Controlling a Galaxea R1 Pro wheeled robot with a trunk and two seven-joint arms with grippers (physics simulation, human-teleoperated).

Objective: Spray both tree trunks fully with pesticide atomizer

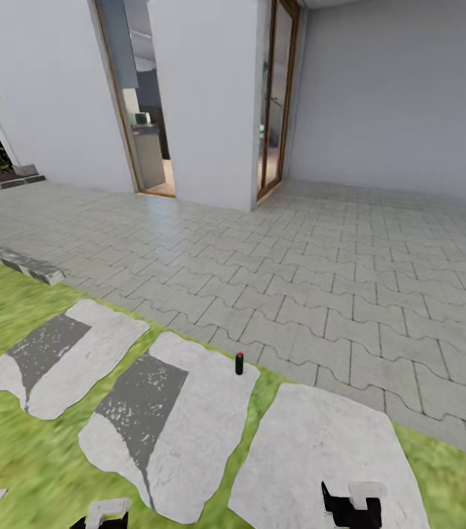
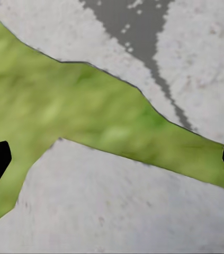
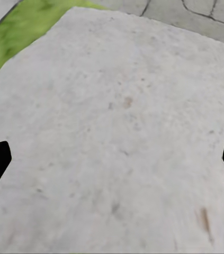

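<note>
your pesticide atomizer (image 1: pixel 239 363), small and dark with a red cap, stands upright at the far edge of the middle stepping stone (image 1: pixel 167 433), right beside the paved patio (image 1: pixel 350 264), at about 12 o'clock from you. your left gripper (image 2: pixel 112 159) hangs over grass and stone, fingers spread wide, empty. your right gripper (image 3: pixel 112 161) is over the stone at 2 o'clock, equally wide, empty.
</note>
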